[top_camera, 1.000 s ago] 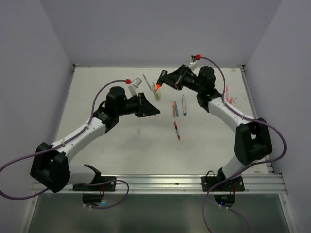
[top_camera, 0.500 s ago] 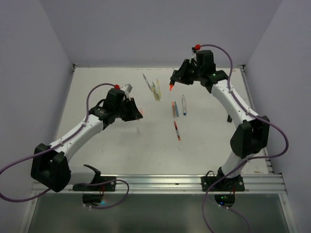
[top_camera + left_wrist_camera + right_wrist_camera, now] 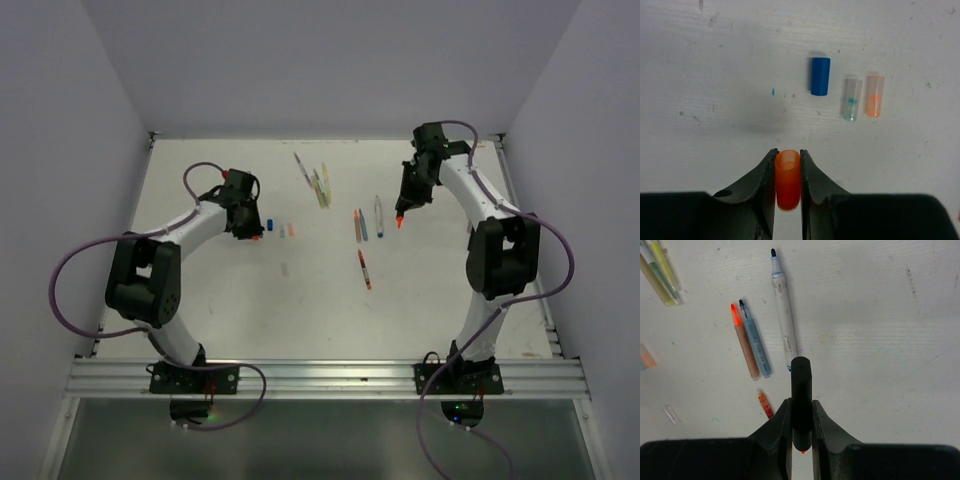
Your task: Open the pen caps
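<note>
The left claw (image 3: pixel 788 156) is pinching an orange cap (image 3: pixel 788 182) between its two fingers. The jaws are nearly closed, with only the cap's width between them, and the cap's open end is pointing away from the wrist. It is hanging over the white table (image 3: pixel 715 60), near the left middle of it in the overhead view.

Beyond it, three loose caps are lying in a row on the table. A blue cap (image 3: pixel 820 76) is sitting apart on the left. A clear cap tinted blue (image 3: pixel 851 99) and a clear cap tinted orange (image 3: pixel 874 96) are lying just beside each other on the right.

The right claw (image 3: pixel 801 405) is clamping a black-barrelled marker (image 3: pixel 801 380) that is running lengthwise between its narrowly spaced fingers. The marker's orange tip is showing at the end nearest the wrist. From overhead, this claw (image 3: pixel 402 208) is hovering at the right of the table, with the orange tip pointing down.

Below it, several uncapped pens are lying on the table. A white-barrelled pen (image 3: pixel 782 315) is lying next to a blue pen (image 3: pixel 756 342), which is lying side by side with an orange pen (image 3: pixel 745 342). A short red pen (image 3: pixel 765 405) is lying nearer the wrist. Yellow-green highlighters (image 3: pixel 660 270) are lying at the far left corner of the wrist view.
</note>
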